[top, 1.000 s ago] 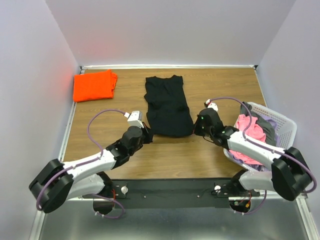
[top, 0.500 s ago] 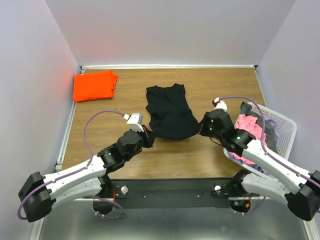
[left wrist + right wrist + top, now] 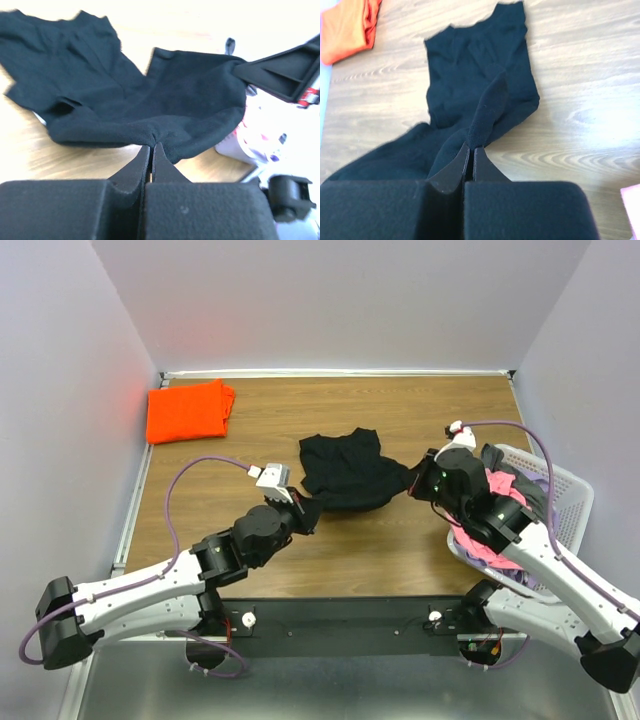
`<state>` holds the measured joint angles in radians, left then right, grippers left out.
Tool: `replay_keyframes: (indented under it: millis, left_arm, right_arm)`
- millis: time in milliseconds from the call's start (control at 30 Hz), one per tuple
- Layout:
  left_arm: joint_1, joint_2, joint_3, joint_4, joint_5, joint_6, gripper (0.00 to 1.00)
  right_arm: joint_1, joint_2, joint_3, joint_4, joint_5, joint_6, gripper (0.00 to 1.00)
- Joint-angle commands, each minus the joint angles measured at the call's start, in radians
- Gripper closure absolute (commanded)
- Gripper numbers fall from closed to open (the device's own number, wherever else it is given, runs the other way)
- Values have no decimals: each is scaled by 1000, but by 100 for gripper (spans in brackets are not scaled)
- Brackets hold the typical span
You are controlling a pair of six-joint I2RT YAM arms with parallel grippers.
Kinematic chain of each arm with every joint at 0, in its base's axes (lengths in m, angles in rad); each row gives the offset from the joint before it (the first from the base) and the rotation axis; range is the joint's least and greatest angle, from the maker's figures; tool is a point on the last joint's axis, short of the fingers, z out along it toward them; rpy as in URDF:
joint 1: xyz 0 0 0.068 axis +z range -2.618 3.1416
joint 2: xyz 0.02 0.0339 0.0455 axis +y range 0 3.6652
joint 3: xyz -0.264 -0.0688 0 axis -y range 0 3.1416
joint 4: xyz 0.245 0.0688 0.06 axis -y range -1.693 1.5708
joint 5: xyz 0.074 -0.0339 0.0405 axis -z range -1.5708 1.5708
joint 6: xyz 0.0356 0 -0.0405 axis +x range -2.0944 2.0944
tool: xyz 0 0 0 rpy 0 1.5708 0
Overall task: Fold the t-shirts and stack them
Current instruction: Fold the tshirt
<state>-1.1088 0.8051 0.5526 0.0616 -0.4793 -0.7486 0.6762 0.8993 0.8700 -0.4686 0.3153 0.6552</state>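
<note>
A black t-shirt (image 3: 345,468) lies in the middle of the table with its near hem lifted off the wood. My left gripper (image 3: 308,510) is shut on the hem's left corner; the pinch shows in the left wrist view (image 3: 151,145) with the black t-shirt (image 3: 150,95) hanging ahead. My right gripper (image 3: 414,483) is shut on the hem's right corner, seen in the right wrist view (image 3: 471,148) with the black t-shirt (image 3: 470,75) spread beyond. A folded orange t-shirt (image 3: 187,410) lies at the far left corner.
A white laundry basket (image 3: 571,490) with pink and grey clothes (image 3: 505,502) stands at the right edge of the table. White walls close in the back and both sides. The orange t-shirt (image 3: 347,25) also shows at the top left of the right wrist view.
Both grippers have risen with the shirt's near hem. The lower part of the shirt has lifted and drawn the collar end toward me.
</note>
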Motion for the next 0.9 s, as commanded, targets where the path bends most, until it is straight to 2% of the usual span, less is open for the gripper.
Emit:
replay_keyframes:
  millis: [0, 100, 400, 600, 867]
  left_arm:
    - [-5, 42, 27, 52, -122, 32, 100]
    - [9, 68, 27, 102, -142, 63, 100]
    - [133, 180, 27, 257, -13, 132, 100]
    - [233, 213, -11, 348, 114, 144, 100]
    - [363, 330, 0, 443, 292, 175, 100]
  right_arm:
    - [8, 29, 61, -4, 119, -8, 98]
    - [8, 73, 90, 22, 171, -14, 99]
    - [8, 251, 181, 93, 284, -49, 99]
    - [2, 368, 264, 102, 350, -83, 99]
    - [-40, 532, 351, 134, 349, -120, 99]
